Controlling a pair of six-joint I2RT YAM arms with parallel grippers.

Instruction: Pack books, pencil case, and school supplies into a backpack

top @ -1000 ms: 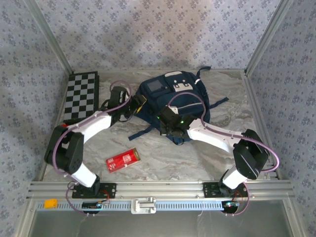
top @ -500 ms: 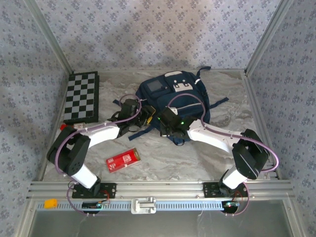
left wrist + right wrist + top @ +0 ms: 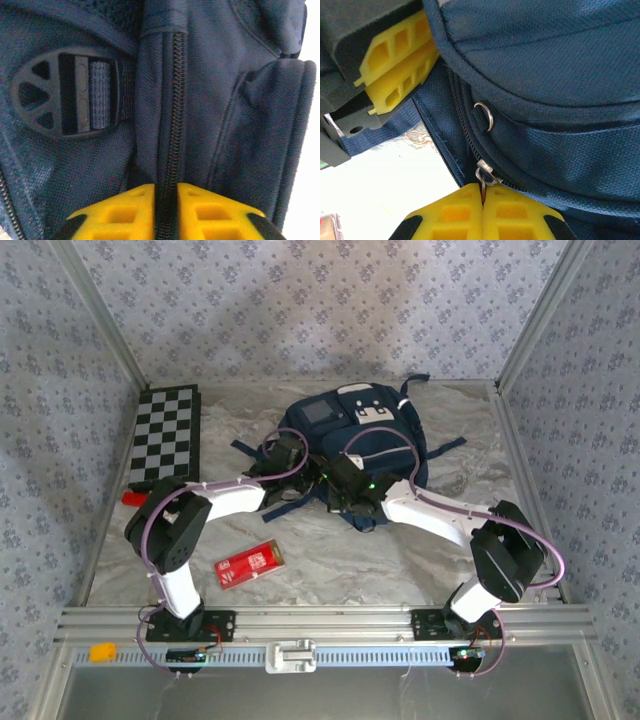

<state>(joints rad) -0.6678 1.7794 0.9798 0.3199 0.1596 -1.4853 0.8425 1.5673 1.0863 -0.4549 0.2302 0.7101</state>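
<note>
The navy backpack lies at the middle back of the table. My left gripper is at its near left side. In the left wrist view the left gripper is shut on the backpack, its yellow fingers pinching the zipper seam. My right gripper is shut on the metal zipper pull of the backpack; from above the right gripper sits right beside the left one. The red pencil case lies flat on the table, in front of both grippers. The books are out of view.
A black-and-white chequered board lies at the back left, a tiny red block near its front corner. Dark straps trail from the backpack. A plastic buckle sits left of the pinched seam. Metal frame posts and patterned walls enclose the table.
My left arm has swung right from the board's side to the backpack, and its gripper has closed on the zipper seam. The right gripper has kept its hold on the pull.
</note>
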